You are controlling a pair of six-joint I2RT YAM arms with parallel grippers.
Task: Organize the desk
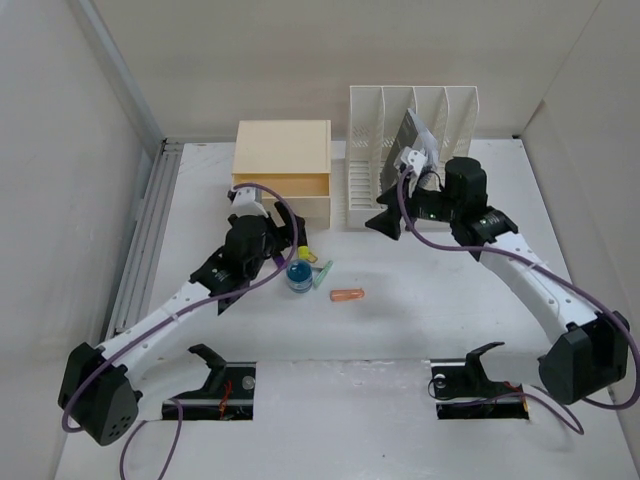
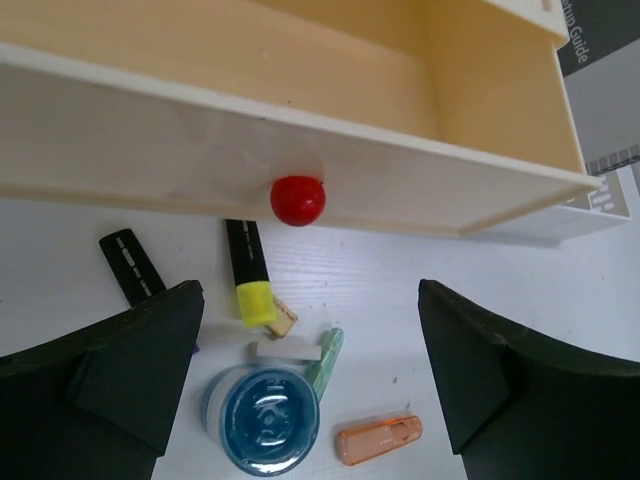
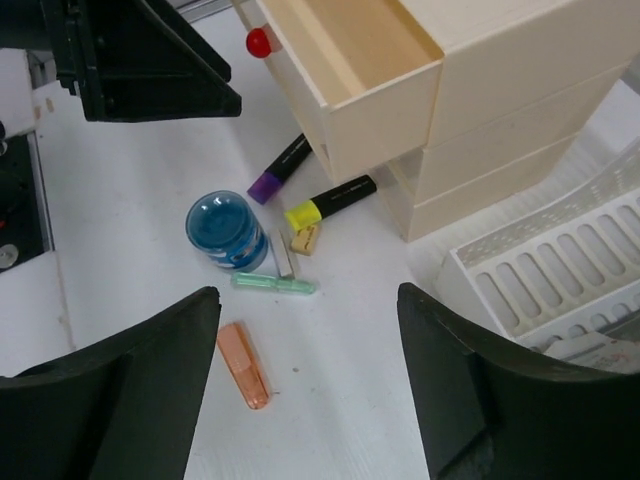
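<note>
Desk surface fills the overhead view from the arm bases to the back wall, white and wide, and the loose bits are bunched just in front of the cream drawer box, whose top drawer stands pulled out, most likely so they can go in. Left hand hovers over that bunch, and right hand hangs by the slotted file rack, well clear of it. Over to the left wrist: fingers spread wide, nothing between them, aimed at the drawer's red knob, with a yellow-tipped highlighter, a white eraser, a green pen, a blue-lidded jar and an orange clip-like piece lying below. Right wrist now: its fingers gape too, empty, looking down on the same scatter plus a purple-tipped marker tucked under the drawer's front. My read: sorting has barely begun, with the jar the easiest first pick.
</note>
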